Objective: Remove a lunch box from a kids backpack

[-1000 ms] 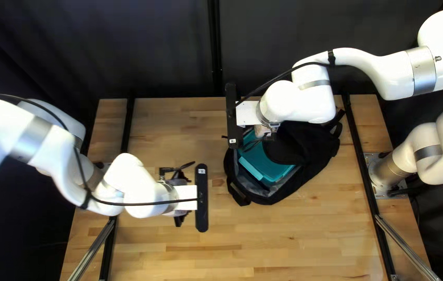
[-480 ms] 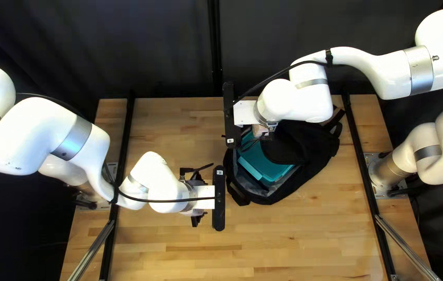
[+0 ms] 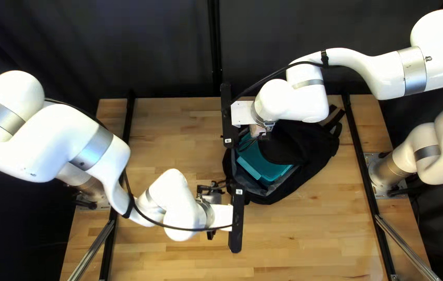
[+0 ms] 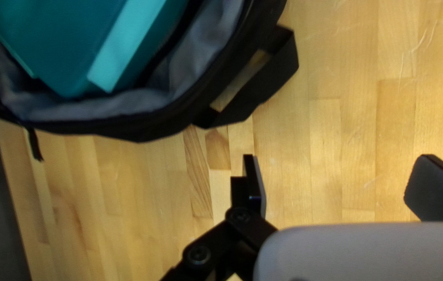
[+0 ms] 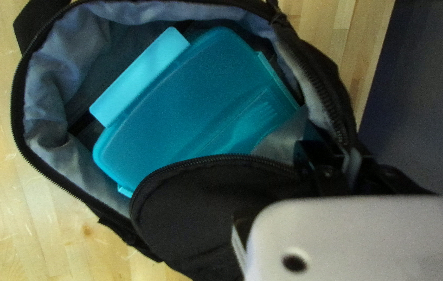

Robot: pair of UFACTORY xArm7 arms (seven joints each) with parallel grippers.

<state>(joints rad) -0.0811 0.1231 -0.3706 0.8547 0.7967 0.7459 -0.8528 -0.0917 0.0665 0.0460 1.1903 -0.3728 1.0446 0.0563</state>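
Observation:
In the top left view, my left gripper (image 3: 212, 196), partly hidden under its mount, is left of the black backpack (image 3: 310, 151). My right gripper (image 3: 263, 134) is over the bag's far side. The teal lunch box (image 3: 269, 162) lies inside the unzipped bag. From the left wrist, my left gripper (image 4: 338, 182) stands wide open over bare wood, beside the backpack (image 4: 143, 130) and lunch box (image 4: 60, 41). In the right wrist view, dark parts of my right gripper (image 5: 328, 166) meet the bag's edge, mostly hidden by the mount; the black flap (image 5: 200, 208) partly covers the lunch box (image 5: 195, 99).
A strap loop (image 4: 263, 83) sticks out from the bag near my left gripper. Black rails (image 3: 363, 156) run along both sides of the wooden table (image 3: 294, 239). The dark curtain (image 3: 169, 47) hangs behind the far edge.
My left gripper has moved right and toward the table's near edge, up close to the bag. My right arm has shifted slightly left, and the backpack with the lunch box a little left too.

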